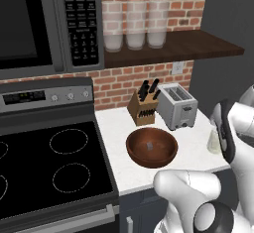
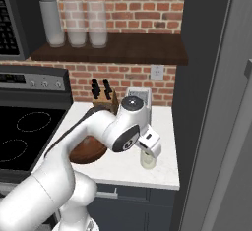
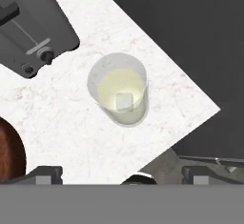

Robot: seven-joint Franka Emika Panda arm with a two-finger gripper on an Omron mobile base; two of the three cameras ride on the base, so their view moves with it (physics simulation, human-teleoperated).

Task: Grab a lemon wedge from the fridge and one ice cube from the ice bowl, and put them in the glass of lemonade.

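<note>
Bare counter (image 3: pixel 71 118) round glass (image 3: pixel 121 94), toaster (image 3: pixel 35 27) near (top open), bowl (image 1: pixel 152 146) beside, fridge (image 2: pixel 216 102) flanking rt.

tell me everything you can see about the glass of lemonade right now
The glass of lemonade is a short clear tumbler, upright on the white counter near its front corner, beside the toaster. It holds pale yellow liquid with a small pale ice cube in it. The open gripper hangs above, touching nothing.
</note>
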